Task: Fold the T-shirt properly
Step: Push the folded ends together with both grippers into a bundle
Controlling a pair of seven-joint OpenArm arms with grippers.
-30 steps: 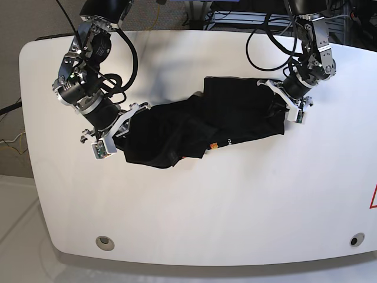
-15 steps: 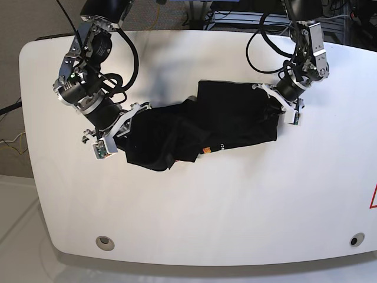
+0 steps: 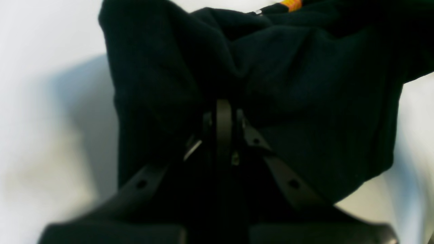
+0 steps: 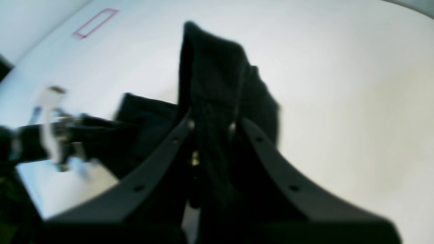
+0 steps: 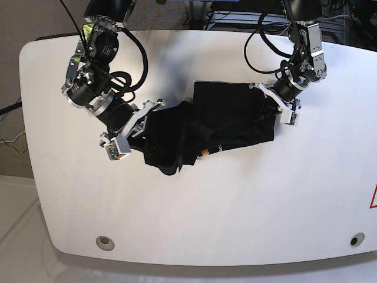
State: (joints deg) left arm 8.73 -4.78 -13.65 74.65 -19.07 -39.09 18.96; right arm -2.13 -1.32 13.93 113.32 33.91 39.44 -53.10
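The black T-shirt (image 5: 218,121) lies bunched on the white table (image 5: 235,206), stretched between both grippers. A small orange-and-white mark (image 5: 205,152) shows near its front edge. My left gripper (image 5: 273,109), on the base view's right, is shut on the shirt's right end. In the left wrist view the left gripper (image 3: 222,113) is pinched together in folds of the T-shirt (image 3: 305,101). My right gripper (image 5: 143,121) is shut on the shirt's left end. In the right wrist view the right gripper (image 4: 210,127) clamps a raised fold of the T-shirt (image 4: 217,74).
The table has a round hole near its front left corner (image 5: 105,242) and another at the front right (image 5: 353,240). A red marking (image 5: 373,197) sits at the right edge. Cables hang behind both arms at the table's back edge.
The right gripper has moved rightward, toward the left one; the left one has barely moved. The shirt between them has bunched up shorter and shifted toward the front.
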